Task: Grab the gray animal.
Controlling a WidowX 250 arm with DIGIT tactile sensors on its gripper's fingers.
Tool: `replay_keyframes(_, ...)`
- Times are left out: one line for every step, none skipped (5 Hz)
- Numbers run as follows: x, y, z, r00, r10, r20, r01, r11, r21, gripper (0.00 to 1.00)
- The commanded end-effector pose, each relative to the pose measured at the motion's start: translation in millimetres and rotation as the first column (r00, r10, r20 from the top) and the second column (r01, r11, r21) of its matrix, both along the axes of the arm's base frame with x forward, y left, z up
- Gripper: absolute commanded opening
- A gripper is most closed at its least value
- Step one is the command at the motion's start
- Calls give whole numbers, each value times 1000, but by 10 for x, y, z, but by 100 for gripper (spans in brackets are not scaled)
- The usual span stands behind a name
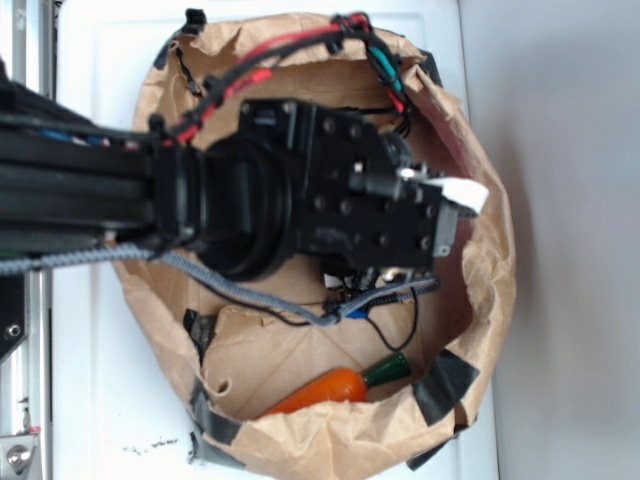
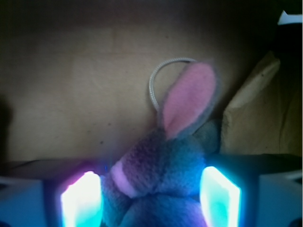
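Observation:
In the wrist view the gray animal [image 2: 161, 165], a gray plush bunny, lies on the brown paper floor between my two glowing pads [image 2: 80, 201]. Its pink inner ear [image 2: 187, 97] points away from me and a thin white loop [image 2: 158, 78] curls beside it. My gripper [image 2: 150, 189] is open and straddles the bunny's head and body, with the pads close against its sides. In the exterior view my gripper [image 1: 440, 220] reaches down into the paper bag [image 1: 490, 270] and hides the bunny.
An orange plush carrot [image 1: 325, 388] with a green top lies at the bag's near side. The bag's crumpled walls, patched with black tape [image 1: 445, 385], ring the arm. Cables [image 1: 290, 50] run over the wrist. A bag fold [image 2: 258, 109] rises to the bunny's right.

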State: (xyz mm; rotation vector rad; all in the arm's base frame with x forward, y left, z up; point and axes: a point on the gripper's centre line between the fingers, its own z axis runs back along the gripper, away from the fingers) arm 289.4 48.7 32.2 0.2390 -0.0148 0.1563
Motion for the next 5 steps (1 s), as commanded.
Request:
replay_keyframes(-1,30,253,998,33,55,-30,998,-47,0)
replay_keyframes(-21,11,545,996,45,71,-36,992,-118,0)
replay_keyframes(-94,-15,934,995,31,91,-10,975,-221,0)
replay_keyframes(-166,21,1159,994,24,108,8,958,-285,0)
replay_keyframes(-198,32,1175,994,5,106,25,960,-278,0)
